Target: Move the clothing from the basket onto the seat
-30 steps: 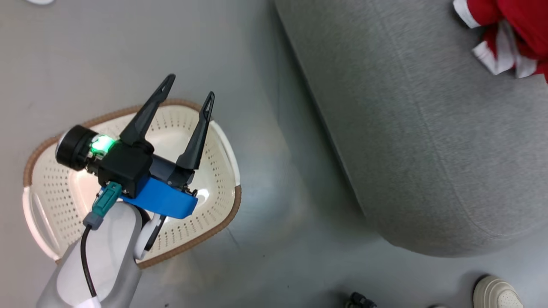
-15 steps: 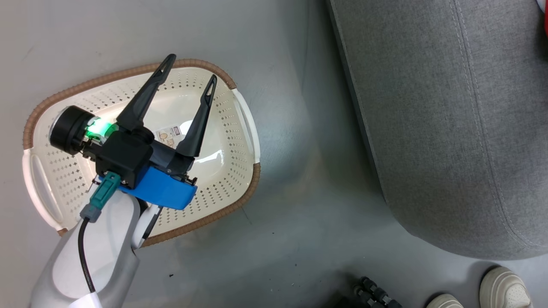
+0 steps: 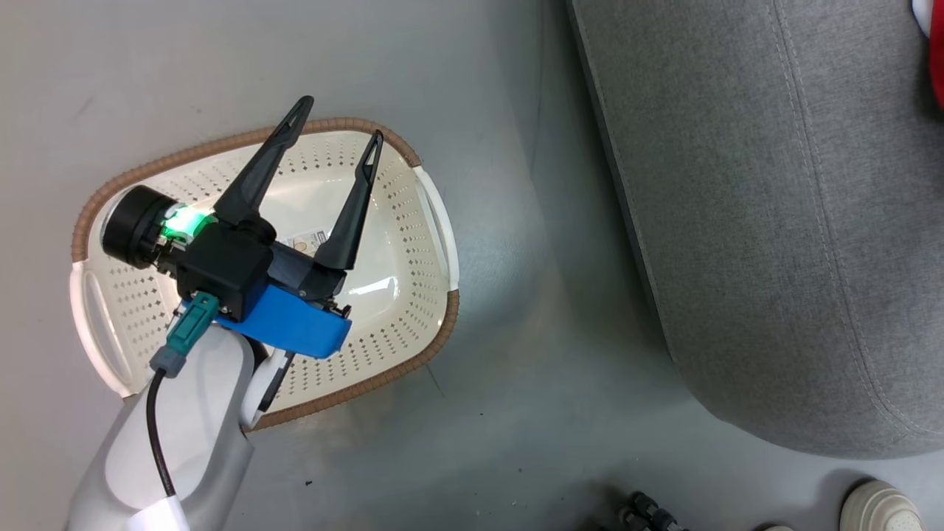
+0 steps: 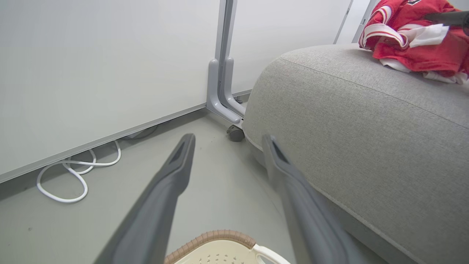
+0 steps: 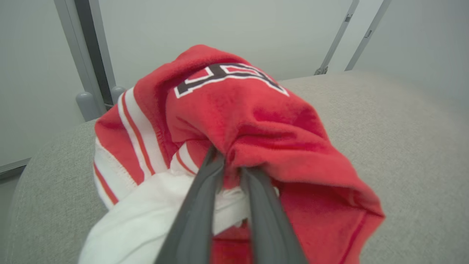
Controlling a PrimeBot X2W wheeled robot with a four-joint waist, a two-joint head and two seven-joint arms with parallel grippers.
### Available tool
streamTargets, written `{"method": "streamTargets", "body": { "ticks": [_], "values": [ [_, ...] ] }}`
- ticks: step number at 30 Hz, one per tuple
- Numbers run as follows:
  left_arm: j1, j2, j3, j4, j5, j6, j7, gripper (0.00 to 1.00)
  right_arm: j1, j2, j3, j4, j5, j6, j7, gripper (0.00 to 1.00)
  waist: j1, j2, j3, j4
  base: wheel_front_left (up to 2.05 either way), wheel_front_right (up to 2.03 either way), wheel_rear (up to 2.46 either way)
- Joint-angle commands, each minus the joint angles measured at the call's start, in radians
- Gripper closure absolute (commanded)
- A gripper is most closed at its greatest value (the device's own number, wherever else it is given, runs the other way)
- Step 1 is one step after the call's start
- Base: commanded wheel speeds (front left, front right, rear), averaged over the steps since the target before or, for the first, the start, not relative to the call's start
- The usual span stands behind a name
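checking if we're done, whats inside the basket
The basket shows bare perforated plastic and a small label, nothing else visible. The left arm and its jaws hide part of its floor.

I'm working in what looks like a lab: white partition panels (image 4: 91,73) on a castered grey leg (image 4: 220,88), bare floor (image 3: 479,442), loose cable (image 4: 73,176), grey seat (image 4: 348,128).

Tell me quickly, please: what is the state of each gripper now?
Left gripper: open, empty, above the laundry basket.
Right gripper: partly open and opening, letting go of the red sports garment, which lies on the grey seat.
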Motion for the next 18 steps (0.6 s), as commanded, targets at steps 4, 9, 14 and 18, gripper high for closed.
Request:
{"method": "streamTargets", "body": {
  "ticks": [4,9,14,18],
  "values": [
    [0.003,-0.022,0.001,0.013,-0.017,-0.002,-0.003,0.00,0.029,0.002,0.032,0.002,-0.014,0.000,-0.013,0.00,-0.0001,0.0000,-0.055,0.013,0.00,0.00,0.00],
    [0.037,-0.063,-0.009,0.037,-0.057,-0.002,-0.003,0.00,0.092,-0.008,0.085,-0.018,-0.028,0.000,-0.013,0.00,-0.0001,0.0000,-0.153,0.043,0.00,0.00,0.00],
    [0.084,-0.096,0.009,0.066,-0.087,-0.002,-0.003,0.00,0.156,-0.012,0.130,-0.050,-0.035,0.000,0.013,0.00,-0.0001,0.0000,-0.253,0.069,0.00,0.00,0.00],
    [0.153,-0.128,0.046,0.090,-0.104,-0.002,-0.003,0.00,0.230,0.005,0.176,-0.111,-0.037,0.000,0.042,0.00,-0.0001,0.0000,-0.360,0.092,0.00,0.00,0.00]
  ]
}}
